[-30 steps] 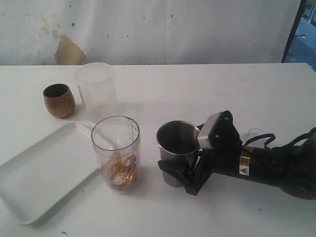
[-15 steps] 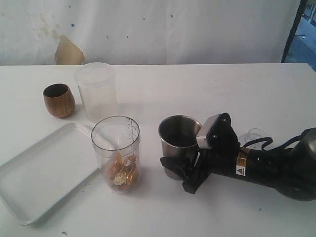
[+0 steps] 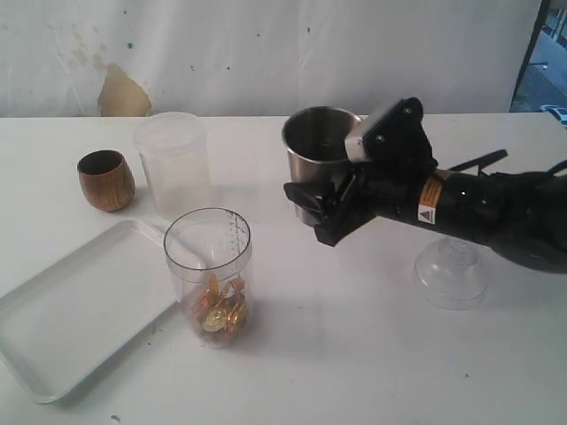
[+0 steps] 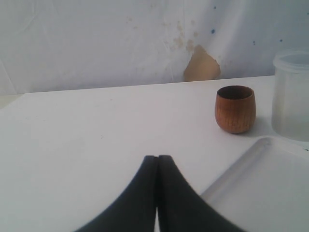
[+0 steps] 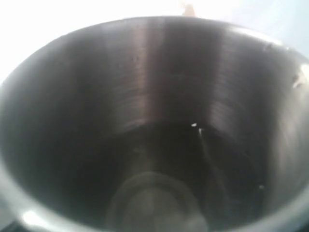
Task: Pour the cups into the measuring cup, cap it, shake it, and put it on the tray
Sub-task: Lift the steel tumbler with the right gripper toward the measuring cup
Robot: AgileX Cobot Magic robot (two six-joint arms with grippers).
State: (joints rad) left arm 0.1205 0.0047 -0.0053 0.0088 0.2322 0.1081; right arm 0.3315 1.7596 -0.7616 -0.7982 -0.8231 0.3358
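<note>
Up off the desk (image 3: 354,354), my right claw (image 3: 317,199) grips the steel cup (image 3: 314,146). Pouring comes next: I should move it over the measuring cup (image 3: 209,274) and tip. My left claw (image 4: 157,162) is pinched closed, empty.

We see a small yellow-and-white warning label (image 3: 431,202) with a black triangle sign on the right arm (image 3: 496,208); its wording is too small to read. The measuring cup (image 3: 209,266) bears printed graduation marks, their numbers illegible.
</note>
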